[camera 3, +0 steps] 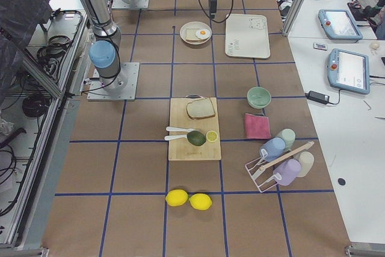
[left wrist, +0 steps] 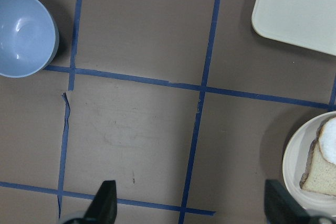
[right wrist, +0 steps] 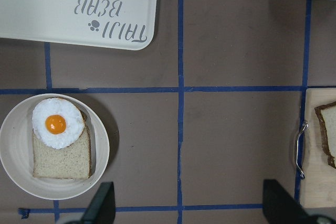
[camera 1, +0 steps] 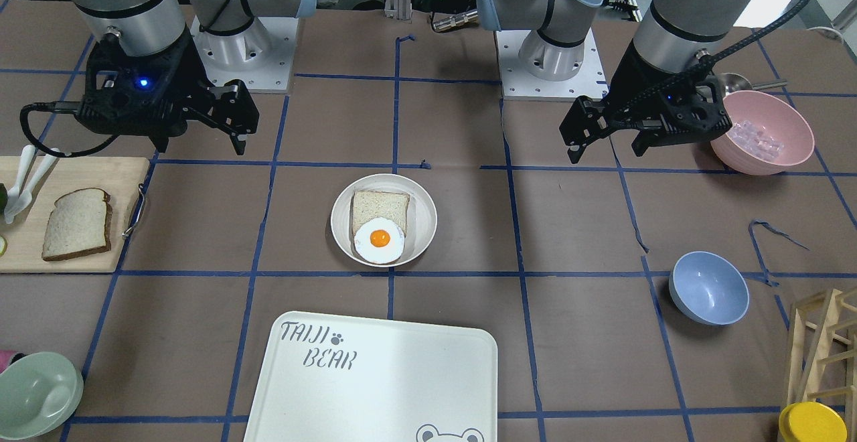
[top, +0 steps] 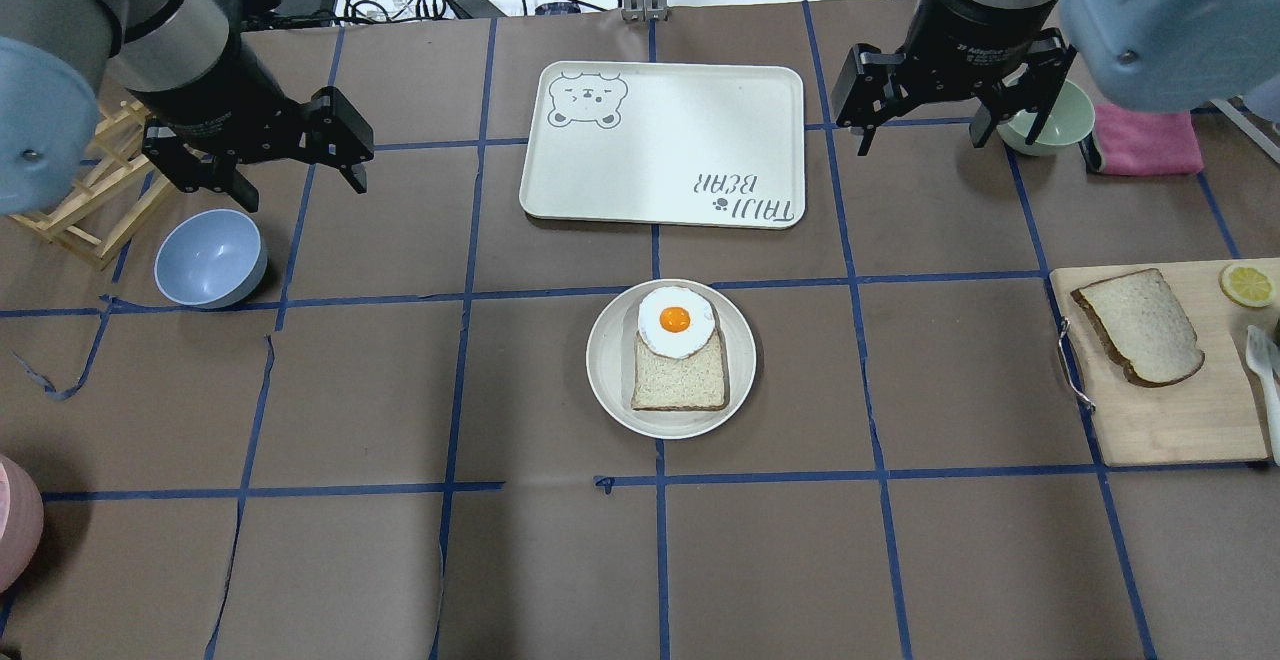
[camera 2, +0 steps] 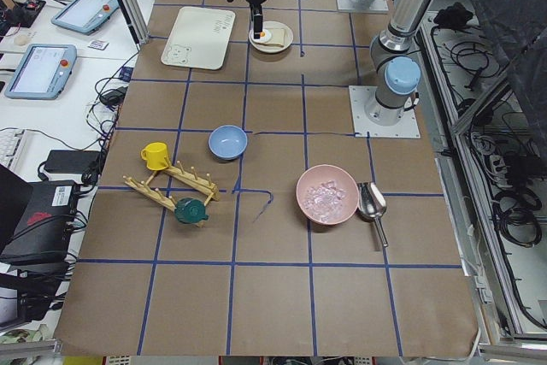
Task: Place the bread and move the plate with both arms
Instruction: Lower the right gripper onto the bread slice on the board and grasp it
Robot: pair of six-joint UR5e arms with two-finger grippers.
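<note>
The bread (camera 1: 77, 223), a dark-crusted slice, lies on a wooden cutting board (top: 1160, 420); it also shows in the overhead view (top: 1140, 327) and at the edge of the right wrist view (right wrist: 328, 132). The plate (top: 610, 360) sits mid-table and holds a paler square slice (top: 680, 380) with a fried egg (top: 676, 319) on its far end. It also shows in the front view (camera 1: 423, 202). My left gripper (top: 300, 185) hovers open and empty near the blue bowl (top: 210, 258). My right gripper (top: 922, 135) hovers open and empty beyond the plate, between tray and green bowl.
The white TAIJI BEAR tray (top: 665, 140) lies beyond the plate. A green bowl (top: 1050, 120) and pink cloth (top: 1145, 140) sit by the right gripper. A pink bowl (camera 1: 763, 132) of ice, a wooden rack (top: 90, 190) and a lemon slice (top: 1246, 285) are at the edges.
</note>
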